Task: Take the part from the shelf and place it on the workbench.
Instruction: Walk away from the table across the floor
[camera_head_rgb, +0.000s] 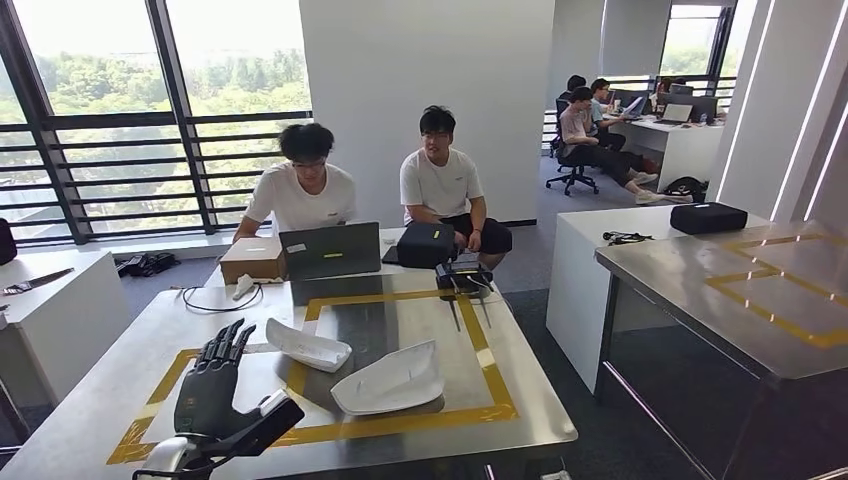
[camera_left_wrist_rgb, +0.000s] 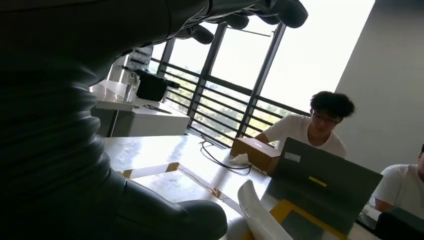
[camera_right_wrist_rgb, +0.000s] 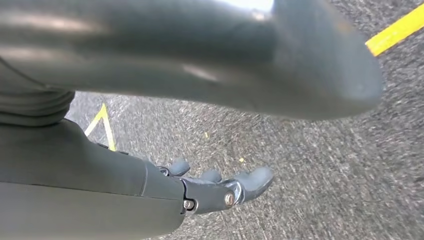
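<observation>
Head view: two white parts already lie on the workbench, inside the yellow tape; placing looks done, or nearly so. The left hand hovers empty, fingers spread wide. The nearer part sits just beyond its fingertips, the bigger part further to its right. The right hand hangs over floor, fingers loose, holding nothing.

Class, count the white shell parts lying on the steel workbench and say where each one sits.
2. One white part lies beside the left hand; the other white part lies nearer the workbench front edge.
</observation>
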